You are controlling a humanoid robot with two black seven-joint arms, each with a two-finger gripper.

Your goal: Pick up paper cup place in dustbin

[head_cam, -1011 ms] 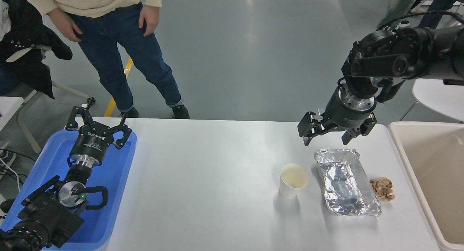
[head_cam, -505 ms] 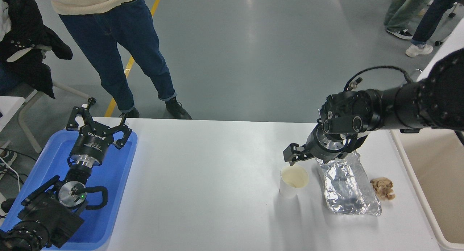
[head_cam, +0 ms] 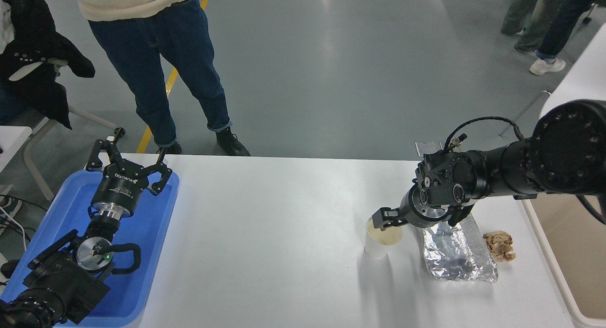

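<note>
White paper cup point(head_cam: 381, 238) stands upright on the table point(head_cam: 284, 233), just left of the foil tray point(head_cam: 457, 252), and the right gripper point(head_cam: 390, 222) is down at its far rim, one finger showing; open or clamped, I cannot tell. Not lifted yet, I'd say. The dustbin point(head_cam: 558, 271) waits at the right edge. The left gripper point(head_cam: 125, 169) sits parked, spread wide, over the blue tray point(head_cam: 151, 252).

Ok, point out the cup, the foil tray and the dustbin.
cup point(head_cam: 376, 249): head view, on its white outer wall.
foil tray point(head_cam: 457, 258): head view, on its crumpled inside.
dustbin point(head_cam: 549, 257): head view, on its near-left rim.
</note>
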